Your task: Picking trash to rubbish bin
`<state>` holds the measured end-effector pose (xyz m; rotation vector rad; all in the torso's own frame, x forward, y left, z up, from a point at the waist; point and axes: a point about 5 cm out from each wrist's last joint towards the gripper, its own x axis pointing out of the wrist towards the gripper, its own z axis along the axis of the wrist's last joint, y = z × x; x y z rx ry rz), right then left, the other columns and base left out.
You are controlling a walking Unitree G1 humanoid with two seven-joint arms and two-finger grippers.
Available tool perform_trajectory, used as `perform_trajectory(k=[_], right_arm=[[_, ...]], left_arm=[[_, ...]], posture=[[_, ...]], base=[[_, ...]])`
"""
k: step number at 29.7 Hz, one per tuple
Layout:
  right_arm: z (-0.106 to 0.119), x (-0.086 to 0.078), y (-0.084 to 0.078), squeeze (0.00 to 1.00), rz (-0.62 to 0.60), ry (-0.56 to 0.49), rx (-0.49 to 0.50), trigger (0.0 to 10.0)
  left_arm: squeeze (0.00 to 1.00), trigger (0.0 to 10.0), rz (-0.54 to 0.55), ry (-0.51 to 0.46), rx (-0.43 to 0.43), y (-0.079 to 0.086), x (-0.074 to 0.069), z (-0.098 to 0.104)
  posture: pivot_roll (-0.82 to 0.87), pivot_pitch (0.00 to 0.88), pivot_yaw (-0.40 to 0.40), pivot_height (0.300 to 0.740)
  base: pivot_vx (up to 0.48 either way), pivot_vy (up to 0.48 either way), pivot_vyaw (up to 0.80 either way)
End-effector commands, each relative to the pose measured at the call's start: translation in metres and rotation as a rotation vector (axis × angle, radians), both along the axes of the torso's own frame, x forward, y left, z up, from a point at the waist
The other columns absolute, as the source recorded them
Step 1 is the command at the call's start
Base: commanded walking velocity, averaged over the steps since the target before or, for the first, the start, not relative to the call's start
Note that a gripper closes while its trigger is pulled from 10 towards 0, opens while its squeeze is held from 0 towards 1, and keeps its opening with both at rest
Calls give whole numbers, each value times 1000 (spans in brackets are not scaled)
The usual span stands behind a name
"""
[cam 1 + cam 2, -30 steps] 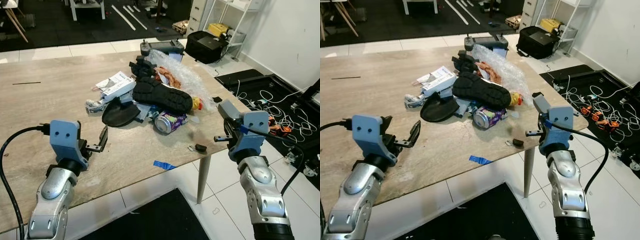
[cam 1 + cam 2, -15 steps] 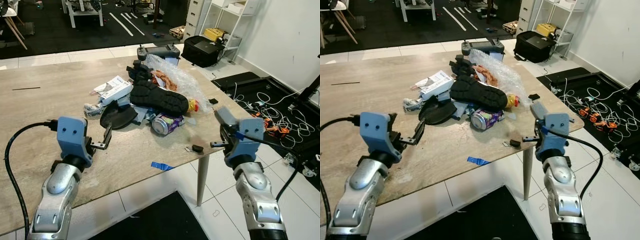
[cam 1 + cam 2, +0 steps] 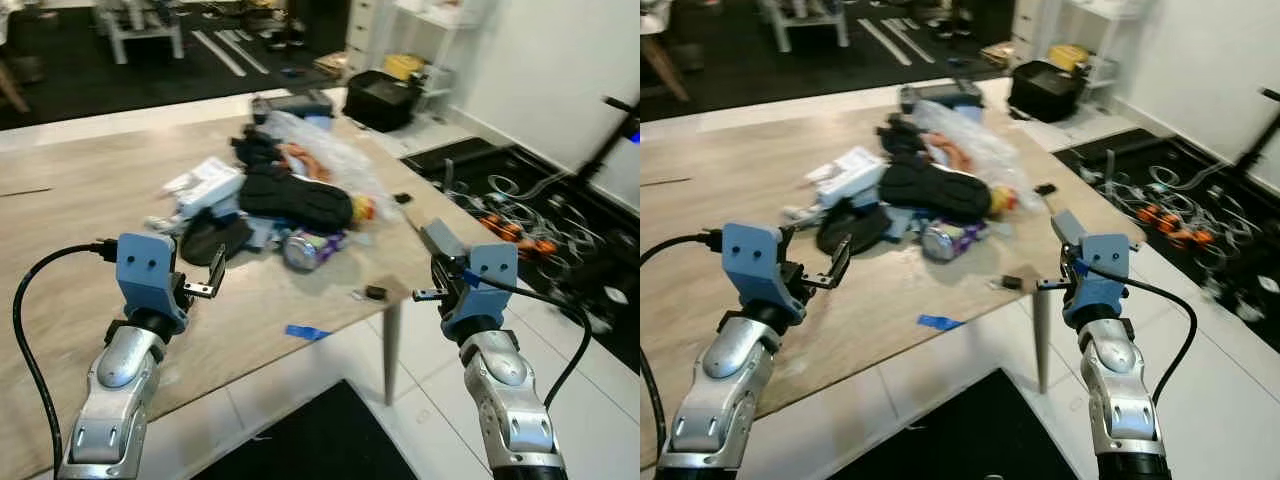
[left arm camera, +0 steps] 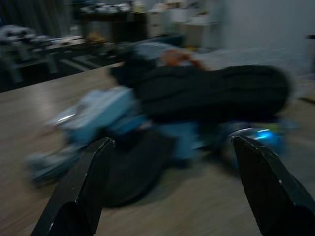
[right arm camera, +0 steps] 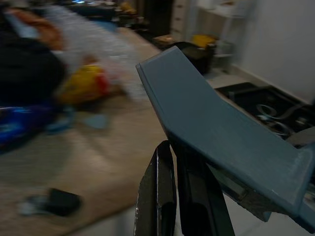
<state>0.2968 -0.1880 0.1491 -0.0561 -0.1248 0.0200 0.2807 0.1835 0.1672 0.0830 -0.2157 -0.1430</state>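
Both head views and both wrist views are smeared with blur, so fine detail in the trash pile is hard to read. The left gripper hovers above the near part of the wooden table, its fingers spread well apart with nothing between them. Beyond those open jaws, a little way ahead, lies a flat black piece, with a white and blue box behind it; what the pale scraps just beside the box are cannot be told. A black shoe sole stretches across the heap farther ahead of the left jaws, and a crushed can sits in front of it. Crumpled clear plastic covers the far side of the pile, hiding what lies under it. A blue strip of tape and a small black object lie near the table's edge, to the left of and below the right gripper, whose fingers are pressed together off the table's corner. White floor tiles, tangled cables and a black bag surround the table.
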Motion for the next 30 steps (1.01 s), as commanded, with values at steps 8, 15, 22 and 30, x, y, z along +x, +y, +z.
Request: perform_trajectory(k=[8,15,22,30], right_arm=[[1,-1,0,0,8,-11,2,10000],[0,-1,2,0,18,-6,20,10000],[0,-1,2,0,20,-6,18,10000],[0,-1,4,0,27,-2,24,10000]], left_arm=[[0,10000,-32,5,-6,-7,0,-4],[0,10000,-34,3,-3,-7,0,-4],[0,10000,-37,2,0,-8,1,-4],[0,10000,-34,-1,-3,-9,1,-4]], posture=[[-43,45,-61,740],[-38,40,-59,740],[-38,38,-59,740],[-33,43,-63,740]], base=[[0,0,-583],[0,0,-592],[0,0,-596],[0,0,-601]])
